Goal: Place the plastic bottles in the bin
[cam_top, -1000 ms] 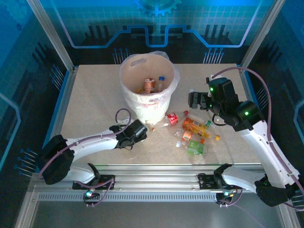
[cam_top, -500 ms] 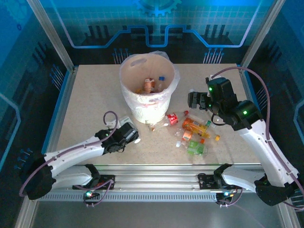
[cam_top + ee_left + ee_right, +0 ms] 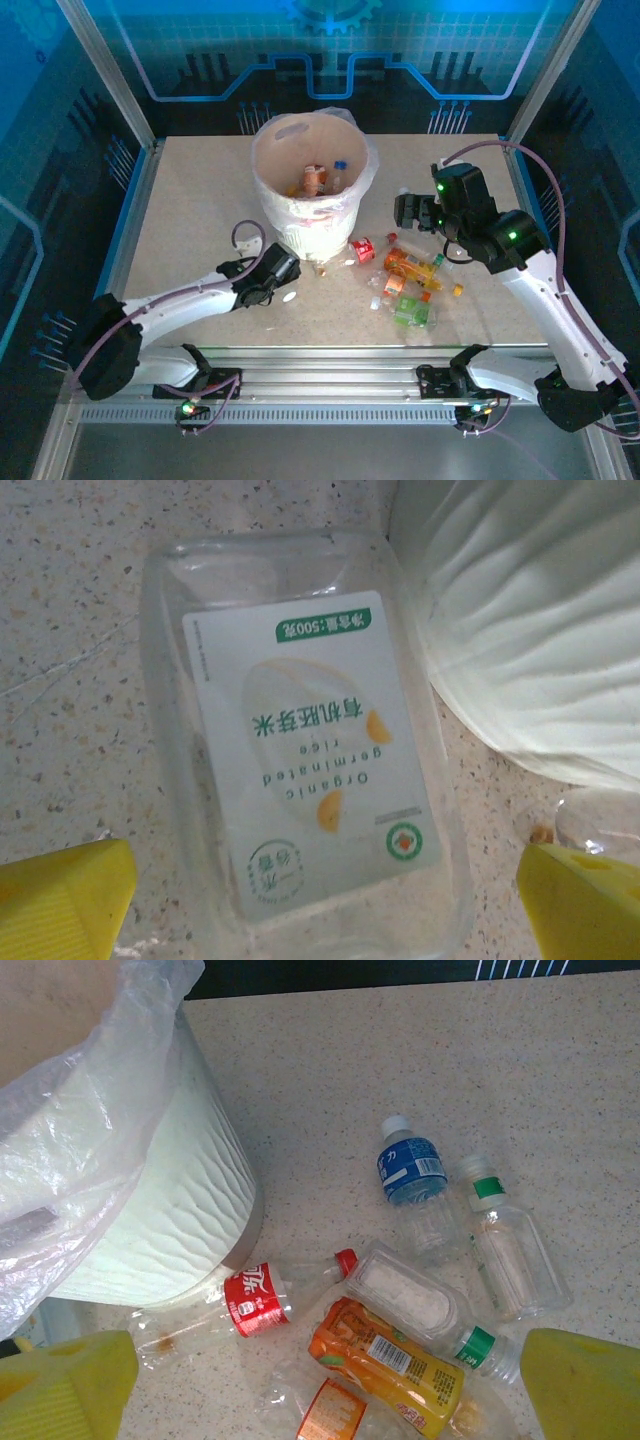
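The bin (image 3: 300,222), a ribbed white bucket lined with a clear plastic bag (image 3: 90,1120), stands midway across the table (image 3: 195,200), closer to its far edge than its near one. A few plastic bottles already lie inside it, among them an orange-labelled one (image 3: 314,180) and a blue-capped one (image 3: 340,168).

The left claw (image 3: 320,905) hangs low over the table just off the near side of the bin's base, its yellow fingers (image 3: 60,900) spread wide and holding nothing. Below it a clear flat container with a white rice label (image 3: 310,750) lies on the table, close beside the bin's wall.

The right claw (image 3: 325,1390) hovers above the table to the right of the bin, also wide open and empty. Under it lies a loose cluster of bottles on the right half of the table, near the bin's base. A red-labelled bottle (image 3: 255,1305) lies closest to the bin. An orange juice bottle (image 3: 385,1355) lies just beside it, and a clear flat bottle with a green cap (image 3: 405,1295) lies against that one. A blue-labelled bottle with a white cap (image 3: 412,1175) and a clear green-capped bottle (image 3: 505,1250) lie side by side toward the far edge of the table. A green-labelled bottle (image 3: 410,313) lies at the near end of the cluster.
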